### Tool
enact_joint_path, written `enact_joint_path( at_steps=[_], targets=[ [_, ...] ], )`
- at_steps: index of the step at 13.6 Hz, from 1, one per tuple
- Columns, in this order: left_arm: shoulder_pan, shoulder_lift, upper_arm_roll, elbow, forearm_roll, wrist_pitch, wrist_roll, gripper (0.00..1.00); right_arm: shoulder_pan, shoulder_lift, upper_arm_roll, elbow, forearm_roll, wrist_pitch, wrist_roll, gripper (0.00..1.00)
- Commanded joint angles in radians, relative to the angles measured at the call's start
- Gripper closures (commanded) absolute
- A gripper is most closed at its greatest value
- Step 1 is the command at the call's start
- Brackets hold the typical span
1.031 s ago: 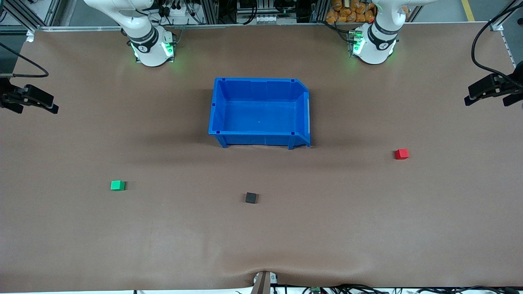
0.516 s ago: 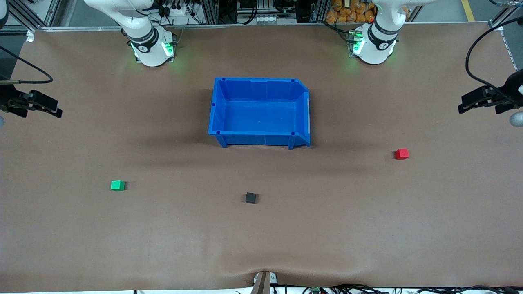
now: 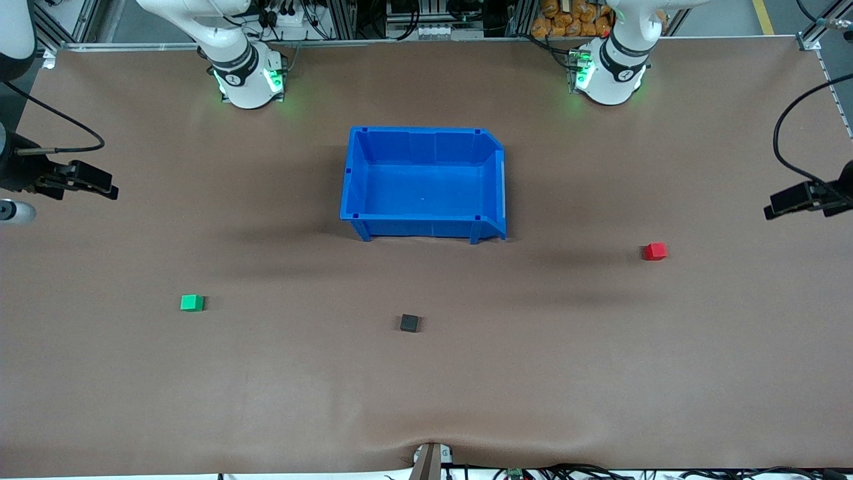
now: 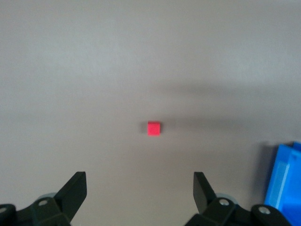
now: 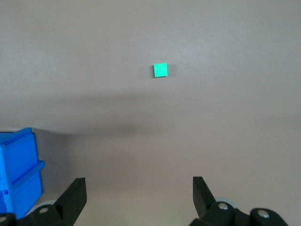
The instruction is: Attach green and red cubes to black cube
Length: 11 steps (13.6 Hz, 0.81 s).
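The desk (image 3: 426, 400) is a wide brown sheet with much bare surface. The blue bin (image 3: 424, 230) stands in the middle of it, nearer the arm bases than any cube, and bare surface lies on all sides of the bin.

The three cubes lie well apart from one another and from the bin. The black cube (image 3: 409, 323) sits nearer the front camera than the bin, roughly in line with it. The green cube (image 3: 191, 303) lies toward the right arm's end of the desk, a little farther from the front camera than the black cube. The red cube (image 3: 655, 251) lies toward the left arm's end, farther from the front camera than the other two. None of the cubes touches anything but the desk, and none lies close to a desk edge.

The right gripper (image 3: 93, 183) hangs over the desk's edge at the right arm's end; its fingers (image 5: 73, 195) stand wide apart and hold nothing, with the green cube seen on the desk well apart from them. The left gripper (image 3: 790, 200) hangs over the desk's edge at the left arm's end; its fingers (image 4: 75, 190) are likewise spread wide and empty, with the red cube lying on the desk in its wrist view.
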Motion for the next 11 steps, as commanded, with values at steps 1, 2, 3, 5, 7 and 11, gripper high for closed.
enact_joint_path(
  at_steps=[1, 2, 3, 5, 7, 11],
  targets=[
    [0.026, 0.013, -0.001, 0.026, -0.011, 0.032, 0.022, 0.0, -0.011, 0.005, 0.001, -0.057, 0.002, 0.079, -0.041, 0.0],
    [0.028, 0.017, -0.001, 0.021, -0.012, 0.032, 0.02, 0.0, -0.006, 0.005, 0.001, -0.077, 0.002, 0.102, -0.046, 0.0],
    [0.029, 0.034, -0.001, 0.024, -0.014, 0.04, 0.02, 0.0, -0.002, 0.005, 0.001, -0.085, 0.002, 0.111, -0.046, 0.0],
    [0.037, 0.057, -0.001, 0.026, -0.02, 0.043, 0.017, 0.0, -0.011, 0.021, 0.001, -0.085, 0.002, 0.116, -0.047, 0.0],
    [0.057, 0.072, -0.001, 0.024, -0.044, 0.043, 0.02, 0.0, -0.011, 0.038, 0.001, -0.085, 0.002, 0.119, -0.047, 0.0],
    [0.074, 0.166, -0.003, 0.024, -0.044, 0.042, 0.006, 0.0, -0.017, 0.042, 0.0, -0.099, -0.001, 0.114, -0.047, 0.0]
  ],
)
